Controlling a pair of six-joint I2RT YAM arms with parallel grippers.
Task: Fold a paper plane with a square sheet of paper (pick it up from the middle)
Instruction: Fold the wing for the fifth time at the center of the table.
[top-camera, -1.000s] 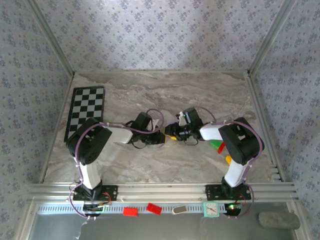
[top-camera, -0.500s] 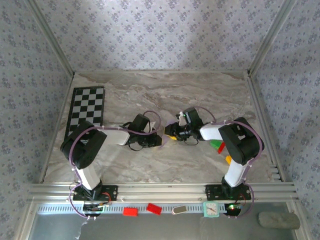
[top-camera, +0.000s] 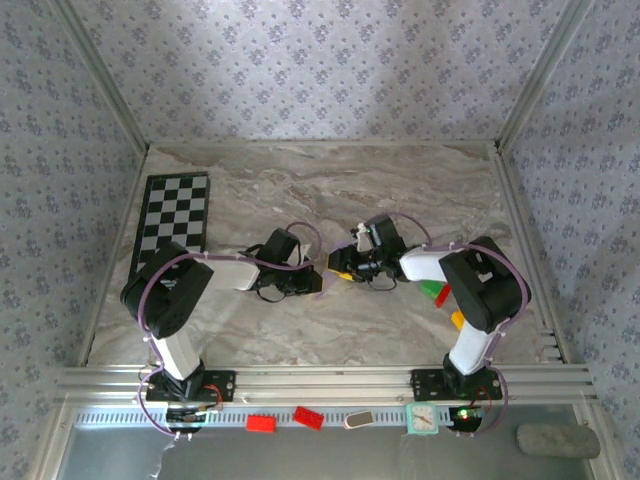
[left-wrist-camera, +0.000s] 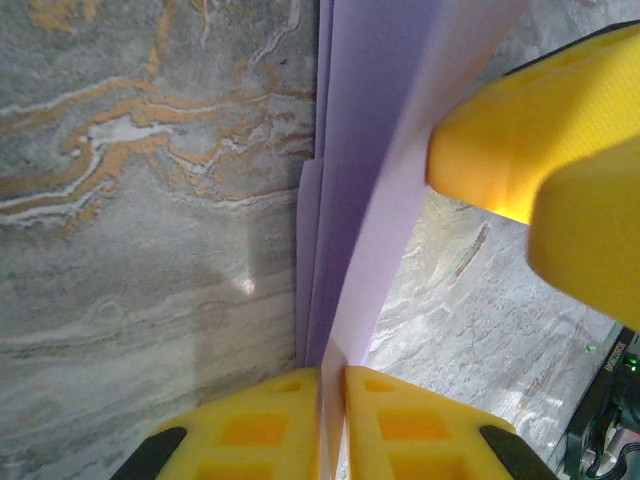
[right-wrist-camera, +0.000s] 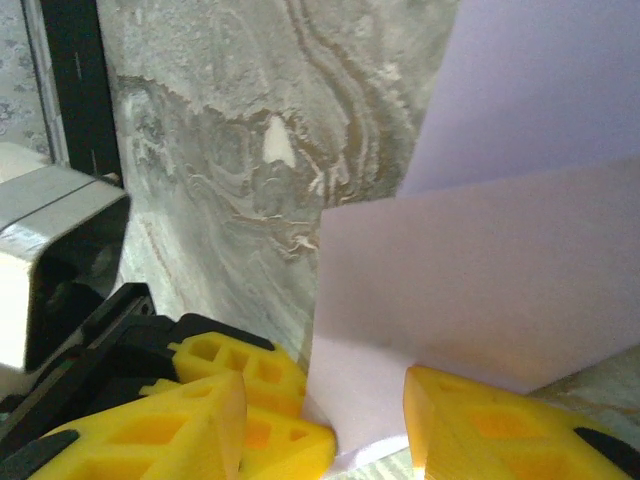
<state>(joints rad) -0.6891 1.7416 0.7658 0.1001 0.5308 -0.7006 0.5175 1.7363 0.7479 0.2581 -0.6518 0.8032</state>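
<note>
Left wrist: my left claw (left-wrist-camera: 332, 385) pinches the folded paper (left-wrist-camera: 370, 150). Right wrist: my right claw (right-wrist-camera: 325, 395) gapes astride its corner. Overhead: both arms bend inward, nearly meeting mid-scene.

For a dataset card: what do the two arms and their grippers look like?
The left arm and right arm have black joint housings, white links and purple cables looping alongside. The left gripper and right gripper carry chunky yellow fingers moulded with square recesses.
</note>
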